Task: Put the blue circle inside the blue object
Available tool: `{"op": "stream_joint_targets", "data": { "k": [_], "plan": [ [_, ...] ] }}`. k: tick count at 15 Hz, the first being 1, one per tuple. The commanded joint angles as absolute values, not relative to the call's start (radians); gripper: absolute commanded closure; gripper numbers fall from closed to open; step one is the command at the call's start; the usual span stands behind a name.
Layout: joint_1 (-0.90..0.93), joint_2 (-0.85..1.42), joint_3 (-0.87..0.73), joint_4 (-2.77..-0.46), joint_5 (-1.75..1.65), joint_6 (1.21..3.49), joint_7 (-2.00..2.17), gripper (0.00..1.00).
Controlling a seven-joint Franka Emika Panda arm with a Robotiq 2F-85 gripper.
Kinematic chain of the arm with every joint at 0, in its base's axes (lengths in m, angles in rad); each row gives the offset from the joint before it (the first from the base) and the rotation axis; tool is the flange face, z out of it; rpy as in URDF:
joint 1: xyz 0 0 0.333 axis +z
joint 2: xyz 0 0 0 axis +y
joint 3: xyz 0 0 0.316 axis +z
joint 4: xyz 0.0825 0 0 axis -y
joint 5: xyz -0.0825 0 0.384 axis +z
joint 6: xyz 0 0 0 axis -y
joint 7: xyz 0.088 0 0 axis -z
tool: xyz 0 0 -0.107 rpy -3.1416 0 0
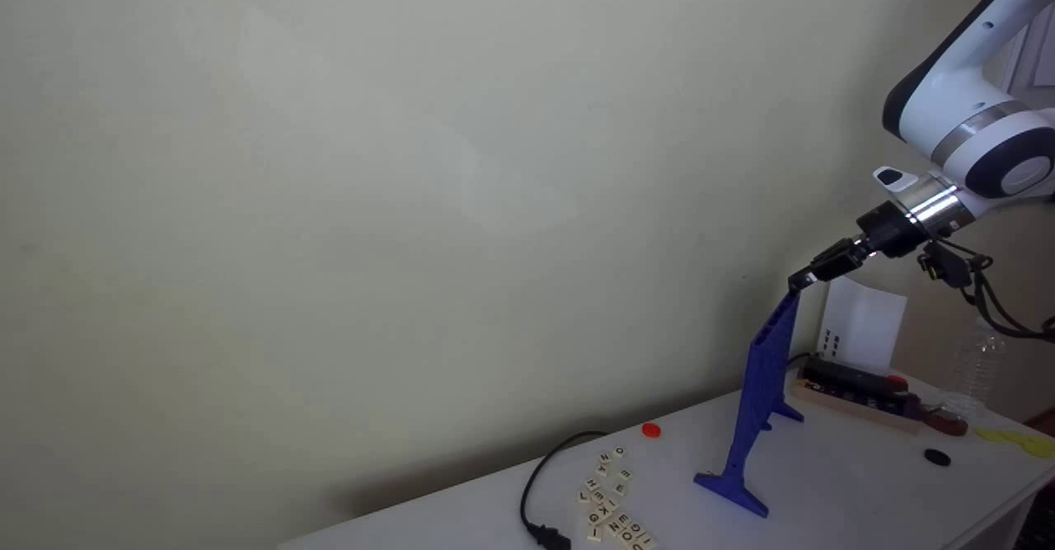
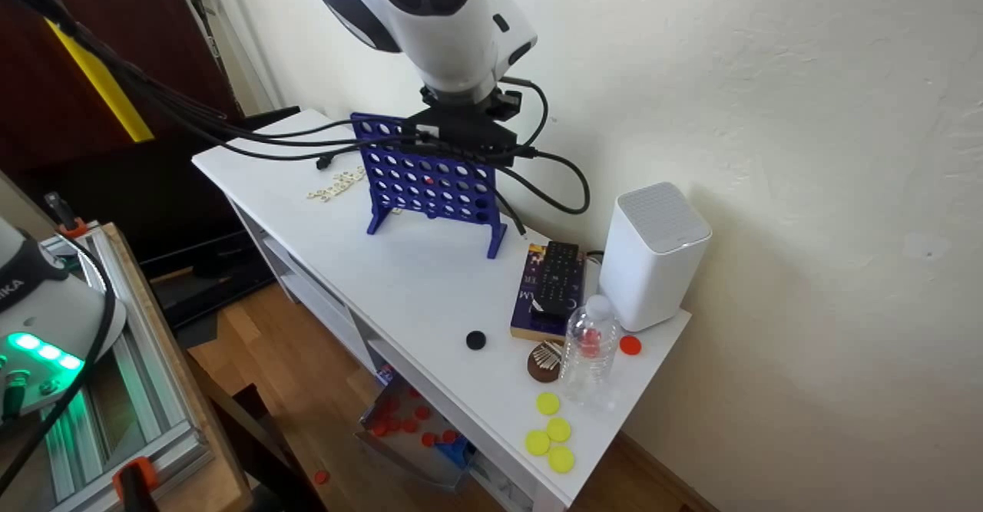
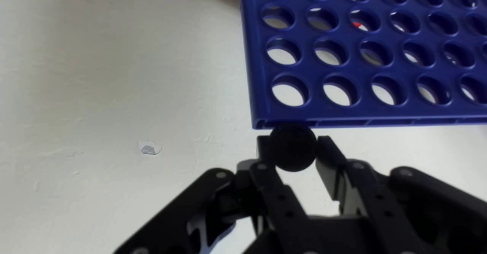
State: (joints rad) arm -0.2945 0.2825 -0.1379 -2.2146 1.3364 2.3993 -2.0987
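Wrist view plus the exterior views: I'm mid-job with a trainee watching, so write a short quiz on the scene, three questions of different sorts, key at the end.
1. Multiple choice. What does the gripper hold? A, a letter tile; B, a dark disc; C, a remote control.

2. True or false: the dark disc lies at the bottom of the blue rack.

3. Count: how many yellow discs lie on the white table?

Key: 1, B. 2, false; the gripper holds it at the rack's top edge, near one end. 3, four.
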Motion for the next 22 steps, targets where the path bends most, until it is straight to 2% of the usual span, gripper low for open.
{"op": "stream_joint_targets", "data": {
  "k": [1, 22],
  "plan": [
    [-0.278, 0.298, -0.152, -2.202, 1.39, 2.394, -2.149, 0.91],
    [-0.25, 0.281, -0.167, -2.244, 1.414, 2.421, -2.177, 0.91]
  ]
}}
